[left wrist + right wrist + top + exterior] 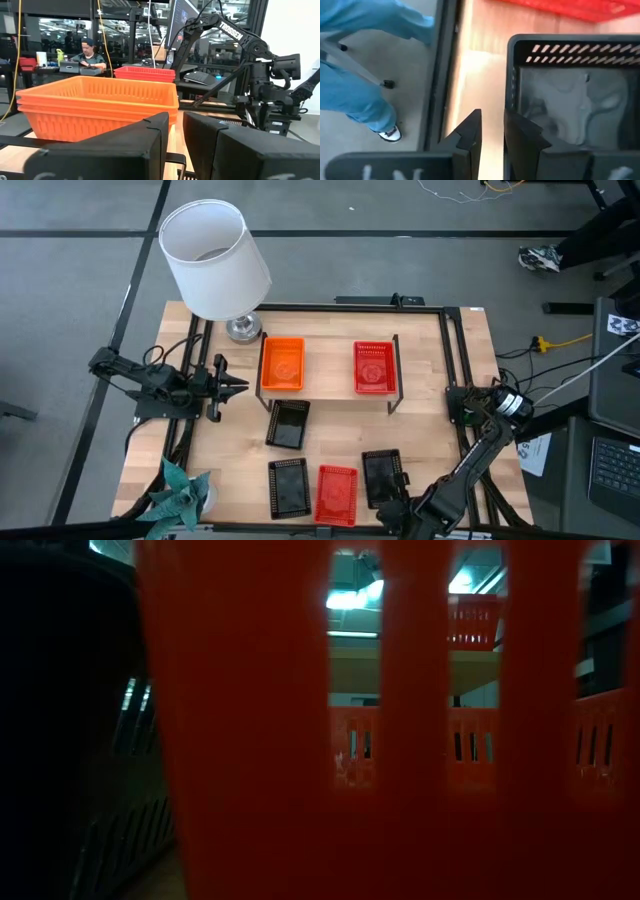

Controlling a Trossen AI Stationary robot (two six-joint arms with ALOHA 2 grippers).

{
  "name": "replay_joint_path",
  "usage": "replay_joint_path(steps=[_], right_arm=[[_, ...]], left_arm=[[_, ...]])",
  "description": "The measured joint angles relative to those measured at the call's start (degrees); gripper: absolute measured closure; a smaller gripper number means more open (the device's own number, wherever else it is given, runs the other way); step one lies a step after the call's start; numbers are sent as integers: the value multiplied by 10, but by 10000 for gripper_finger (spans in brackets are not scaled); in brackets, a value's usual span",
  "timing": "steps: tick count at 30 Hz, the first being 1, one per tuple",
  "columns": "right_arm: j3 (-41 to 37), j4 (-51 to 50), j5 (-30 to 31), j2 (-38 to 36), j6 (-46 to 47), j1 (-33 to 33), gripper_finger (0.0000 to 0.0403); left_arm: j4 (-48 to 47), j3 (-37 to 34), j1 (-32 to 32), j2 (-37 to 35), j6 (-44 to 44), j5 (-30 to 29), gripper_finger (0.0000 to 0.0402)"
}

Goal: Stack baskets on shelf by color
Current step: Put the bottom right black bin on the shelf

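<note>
On the shelf (330, 392) stands a stack of orange baskets (282, 365) at its left end and a red basket (373, 368) at its right. Three black baskets (288, 423) (288, 485) (382, 477) and one red basket (336, 493) lie on the table. My right gripper (394, 506) is low at the near edge, by the near corner of the rightmost black basket (570, 100). Its fingers (492, 125) are a narrow gap apart beside the basket's wall. My left gripper (238, 385) waits left of the shelf, shut (175, 132), facing the orange stack (97, 107).
A white-shaded lamp (215, 260) stands at the far left corner and a teal plant (180, 492) at the near left. In the low view the red basket's mesh (260, 740) fills the frame. A person in blue trousers (355, 75) sits by the near edge.
</note>
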Motion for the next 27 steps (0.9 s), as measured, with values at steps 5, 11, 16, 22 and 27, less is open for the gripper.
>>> replay_joint_path(steps=[5,11,16,22,27], right_arm=[[0,-14,1,0,21,-5,317],[0,-14,15,0,23,-4,317],[0,-13,27,0,27,-4,317],[0,-6,50,-3,25,-4,317],[1,-16,61,-3,25,-4,317]], left_arm=[[0,0,0,0,0,0,351],[0,0,0,0,0,0,351],[0,0,0,0,0,0,351],[0,0,0,0,0,0,351],[0,0,0,0,0,0,351]])
